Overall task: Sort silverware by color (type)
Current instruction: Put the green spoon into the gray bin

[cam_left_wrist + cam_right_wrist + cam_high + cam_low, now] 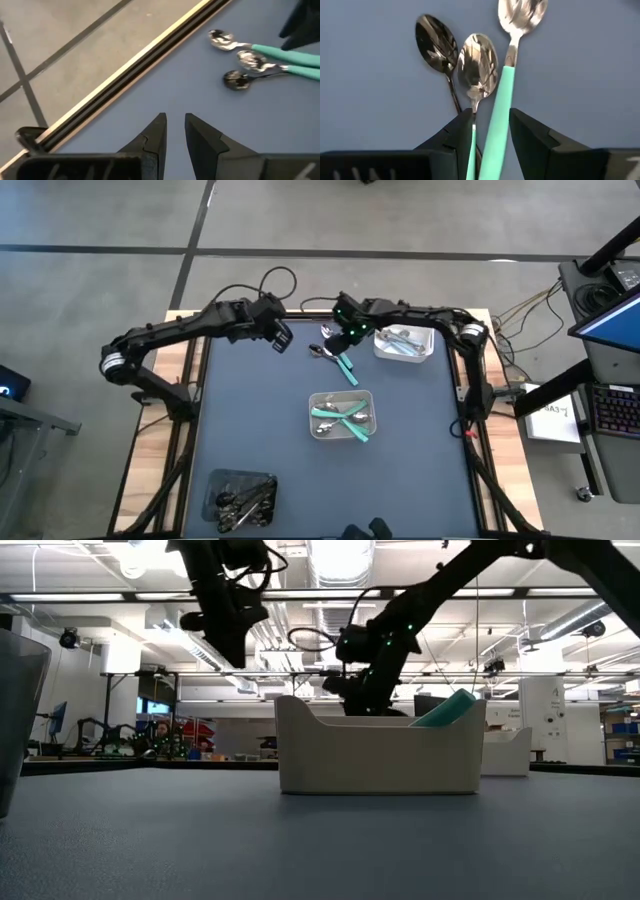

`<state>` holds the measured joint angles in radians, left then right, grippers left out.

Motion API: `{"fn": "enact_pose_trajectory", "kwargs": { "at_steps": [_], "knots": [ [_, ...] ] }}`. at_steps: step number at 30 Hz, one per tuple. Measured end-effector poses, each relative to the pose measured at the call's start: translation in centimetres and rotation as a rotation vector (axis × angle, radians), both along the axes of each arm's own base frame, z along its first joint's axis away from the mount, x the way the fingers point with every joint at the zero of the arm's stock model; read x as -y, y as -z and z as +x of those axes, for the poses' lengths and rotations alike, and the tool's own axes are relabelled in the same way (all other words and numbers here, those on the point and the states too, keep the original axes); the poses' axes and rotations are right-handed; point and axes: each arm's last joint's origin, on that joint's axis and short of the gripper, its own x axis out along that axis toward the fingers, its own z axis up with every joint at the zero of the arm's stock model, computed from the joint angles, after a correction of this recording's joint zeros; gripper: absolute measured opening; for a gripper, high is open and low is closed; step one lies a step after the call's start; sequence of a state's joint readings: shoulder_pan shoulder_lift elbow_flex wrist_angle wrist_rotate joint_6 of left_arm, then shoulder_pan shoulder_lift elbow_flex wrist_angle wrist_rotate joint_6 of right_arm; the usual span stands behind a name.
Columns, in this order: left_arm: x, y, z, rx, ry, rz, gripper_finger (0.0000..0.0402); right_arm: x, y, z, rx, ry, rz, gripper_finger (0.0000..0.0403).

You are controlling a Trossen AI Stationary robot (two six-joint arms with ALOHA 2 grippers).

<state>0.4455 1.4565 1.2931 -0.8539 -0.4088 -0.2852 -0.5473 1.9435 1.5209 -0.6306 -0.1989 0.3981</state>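
Three spoons (335, 355) lie together on the dark mat near its far edge: two with teal handles, one with a dark handle. My right gripper (347, 332) is low over them and open; its fingers stand on either side of one teal handle (497, 125), and the second teal handle (470, 150) lies by one finger. My left gripper (281, 337) hovers to the spoons' left, above the mat, narrowly open and empty (175, 125). In its wrist view the spoon heads (250, 59) rest flat on the mat. My right gripper comes at the teal-handled spoon from above, fingers (530, 135) astride the handle and lying across it. A gap shows on both sides of the handle, and I cannot tell whether either finger touches it.
A grey tray (318, 430) at the mat's middle holds teal-handled silverware; one handle sticks up over its rim (445, 710). A white tray (428, 352) at the far right holds pale-blue pieces. A dark tray (210, 498) with black pieces sits at the near left.
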Motion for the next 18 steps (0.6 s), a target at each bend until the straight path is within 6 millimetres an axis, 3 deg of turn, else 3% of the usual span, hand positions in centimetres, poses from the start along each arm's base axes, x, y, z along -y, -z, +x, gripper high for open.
{"fn": "enact_pose_trajectory", "kwargs": {
  "at_steps": [12,18],
  "knots": [
    [-0.6,0.5,-4.5,-0.010,-0.063,0.021,0.0053,0.1,3.7,1.1,-0.123,0.070,-0.033,0.0121],
    [-0.1,0.7,-5.5,0.022,-0.067,0.038,0.0053,0.2,4.8,1.2,-0.156,0.058,-0.050,0.0114]
  ]
}}
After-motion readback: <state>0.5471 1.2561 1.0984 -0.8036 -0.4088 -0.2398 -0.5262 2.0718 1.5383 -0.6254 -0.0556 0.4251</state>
